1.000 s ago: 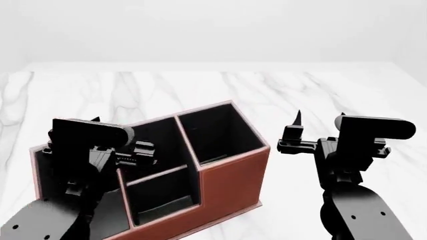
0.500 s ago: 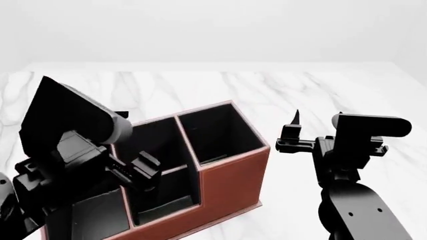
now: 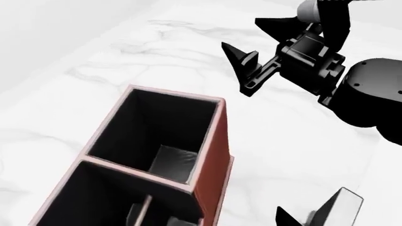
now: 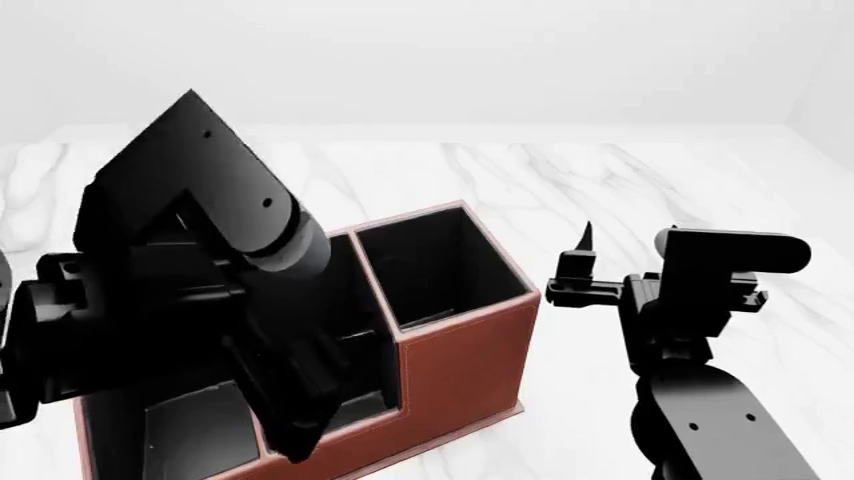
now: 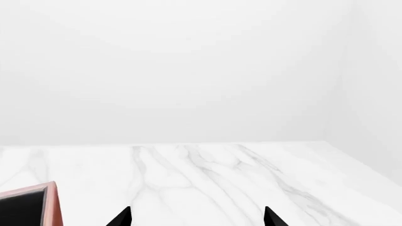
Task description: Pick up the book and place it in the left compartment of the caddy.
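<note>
The caddy (image 4: 467, 370) is a reddish-brown box with black lining, standing on the white marble table (image 4: 534, 180). My left arm (image 4: 200, 250) looms over its left half and covers most of the left compartment; only a dark strip (image 4: 187, 435) of it shows. The book is partly in view at the bottom right of the left wrist view. The left gripper (image 3: 201, 222) hangs above the caddy (image 3: 210, 160); one fingertip (image 3: 285, 219) shows far off to the side and nothing is between the fingers. My right gripper (image 4: 625, 240) hovers open and empty to the right of the caddy, also in the left wrist view (image 3: 242, 63).
The squarish slot (image 4: 434, 265) at the caddy's right end looks empty inside (image 3: 157, 136). Bare marble table stretches behind and to the right (image 5: 207, 179). A corner of the caddy (image 5: 28, 207) edges into the right wrist view.
My left arm has swung up from low over the caddy's left side and now fills the left of the head view. The right arm has barely shifted.
</note>
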Controlling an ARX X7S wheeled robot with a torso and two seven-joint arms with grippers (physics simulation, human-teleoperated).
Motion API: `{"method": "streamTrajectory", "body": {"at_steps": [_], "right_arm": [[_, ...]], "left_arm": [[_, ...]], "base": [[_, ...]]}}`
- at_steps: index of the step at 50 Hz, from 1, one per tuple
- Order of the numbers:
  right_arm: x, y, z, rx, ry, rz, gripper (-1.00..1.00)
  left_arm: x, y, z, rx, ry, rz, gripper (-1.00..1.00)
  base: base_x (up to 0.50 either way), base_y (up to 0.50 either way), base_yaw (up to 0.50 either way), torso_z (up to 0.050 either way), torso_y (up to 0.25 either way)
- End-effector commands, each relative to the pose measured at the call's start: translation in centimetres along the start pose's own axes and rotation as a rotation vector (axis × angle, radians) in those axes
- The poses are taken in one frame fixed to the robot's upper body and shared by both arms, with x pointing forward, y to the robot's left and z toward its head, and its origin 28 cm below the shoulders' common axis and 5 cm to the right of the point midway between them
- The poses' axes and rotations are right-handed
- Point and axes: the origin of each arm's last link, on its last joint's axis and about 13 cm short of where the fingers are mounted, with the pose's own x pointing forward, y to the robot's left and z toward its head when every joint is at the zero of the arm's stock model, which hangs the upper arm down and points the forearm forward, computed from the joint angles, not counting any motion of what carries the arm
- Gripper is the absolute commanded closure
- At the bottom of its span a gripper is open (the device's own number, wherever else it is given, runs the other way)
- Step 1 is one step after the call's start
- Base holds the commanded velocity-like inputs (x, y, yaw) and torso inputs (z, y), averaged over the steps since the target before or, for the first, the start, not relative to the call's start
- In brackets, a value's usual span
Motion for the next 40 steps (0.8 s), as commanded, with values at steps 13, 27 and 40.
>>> {"method": "streamTrajectory", "body": {"at_steps": [13,27,40], "right_arm": [[0.1,-0.1,0.2,0.001,-0.001,-0.003,-1.00],[0.2,0.1,-0.1,-0.002,0.004,0.004,-1.00],[0.1,0.1,-0.1,-0.003,0.004,0.005,-1.00]], "left_arm": [[1.7,-1.7,3.0,0.120,0.322,-0.166,-1.00],[3.4,-1.6,3.4,0.187,0.327,-0.220,-1.00],[5.4,-1.4,3.6,0.245,0.319,-0.282,-1.00]], "base": [[0.00,0.00,0.00,0.000,0.000],[0.00,0.00,0.00,0.000,0.000],[0.00,0.00,0.00,0.000,0.000]]}}
